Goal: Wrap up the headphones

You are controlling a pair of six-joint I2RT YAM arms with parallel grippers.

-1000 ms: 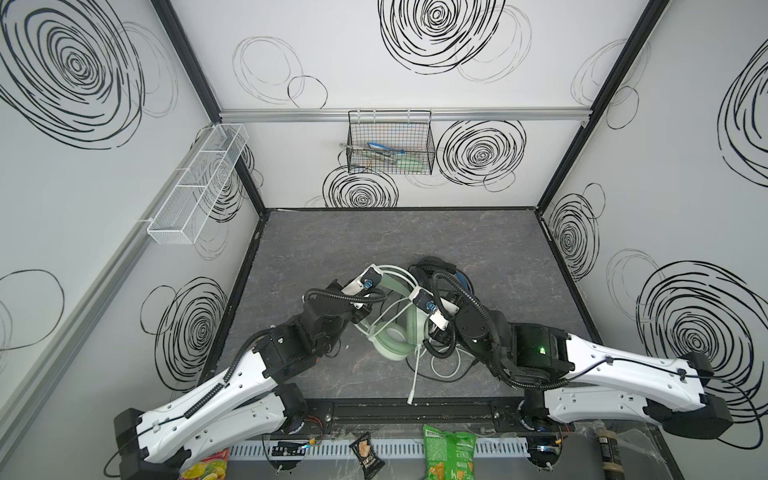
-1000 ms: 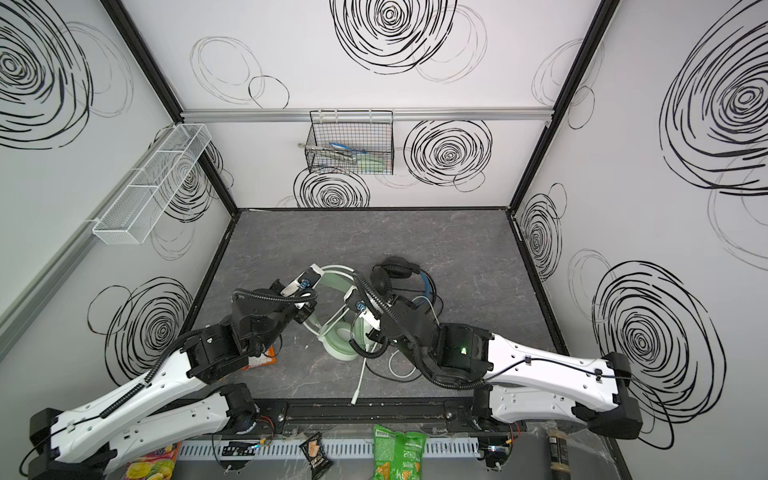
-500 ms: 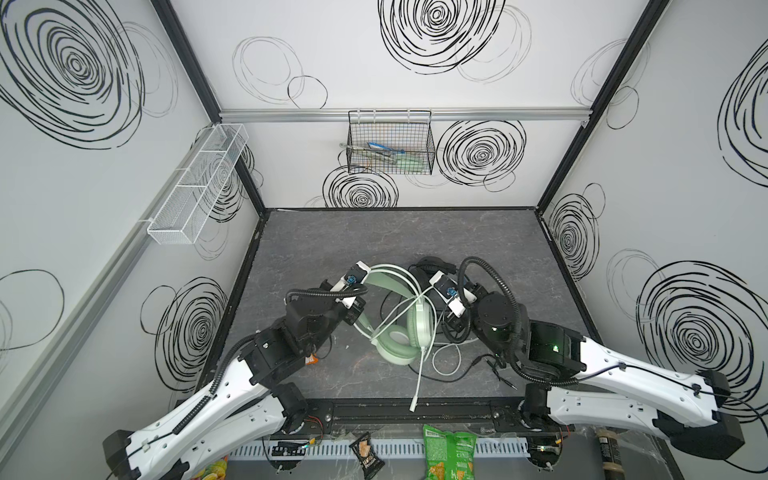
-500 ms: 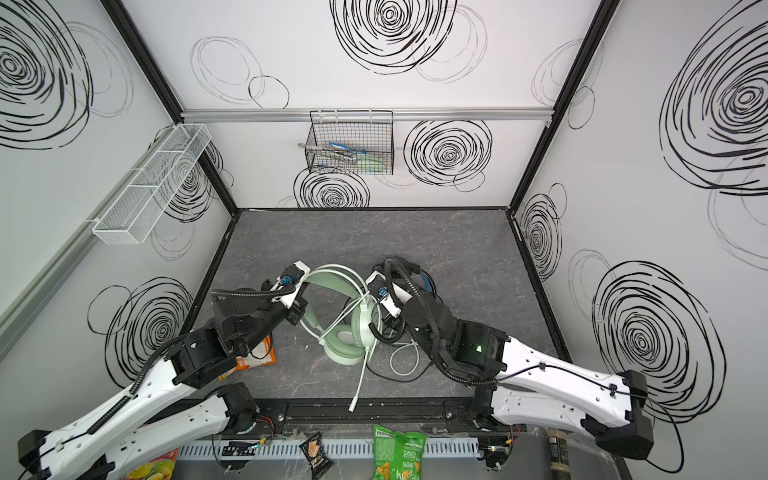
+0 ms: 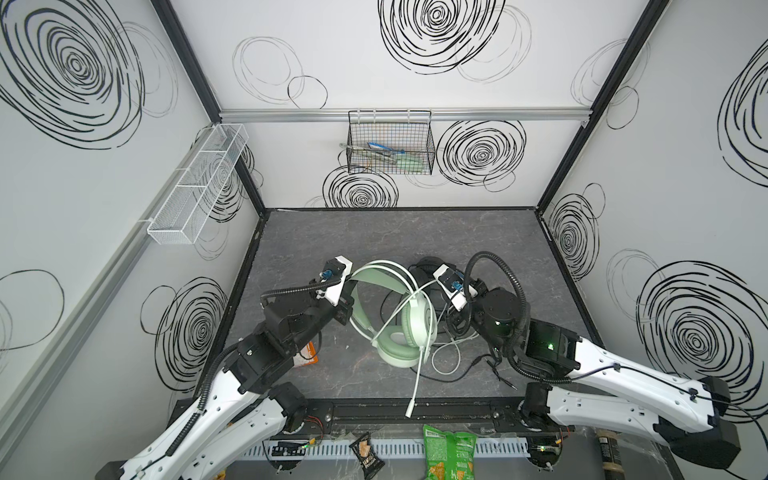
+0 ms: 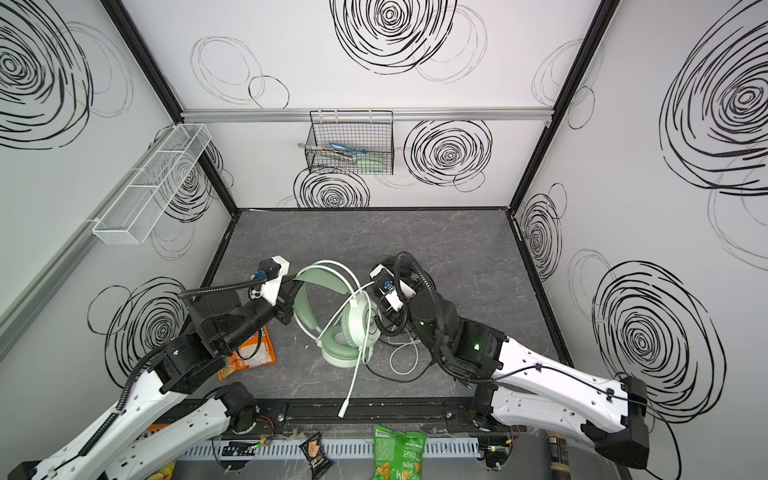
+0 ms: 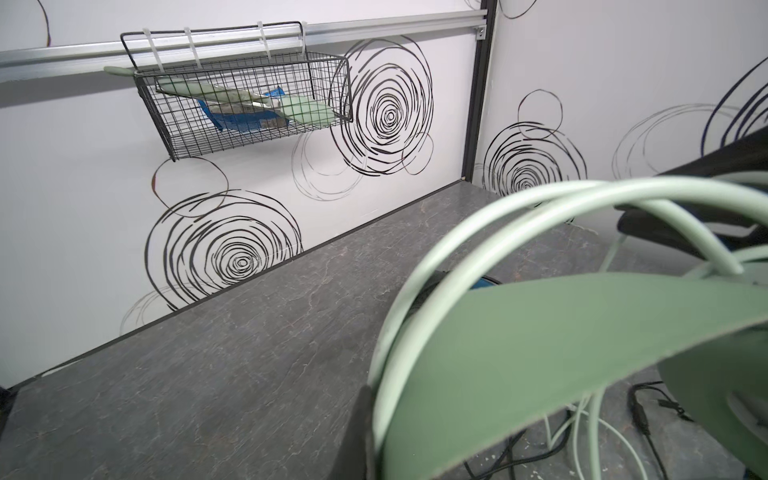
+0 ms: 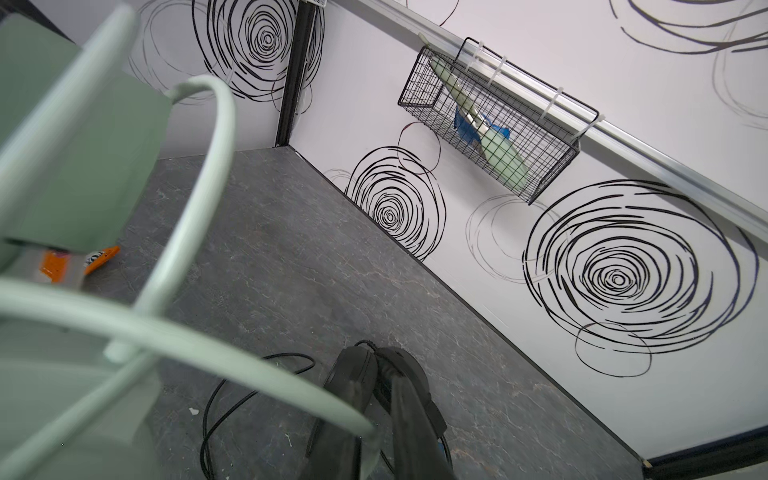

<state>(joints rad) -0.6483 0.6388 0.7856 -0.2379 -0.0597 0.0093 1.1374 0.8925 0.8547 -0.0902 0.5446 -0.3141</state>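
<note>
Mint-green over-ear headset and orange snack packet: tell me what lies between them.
My black left gripper and arm, over the grey marbled tabletop, lie between the mint-green over-ear headset and the orange snack packet, shown in a top view.

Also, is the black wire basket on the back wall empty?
No, the wire basket holds a pale green item and a blue item.

Light was bright, even and diffuse; shadows were soft. Top views were sharp, with lines bowed toward the edges. In wrist views the close green headset [image 7: 582, 332] was blurred; basket [image 7: 183, 137] and table [image 7: 208, 374] were sharp.
</note>
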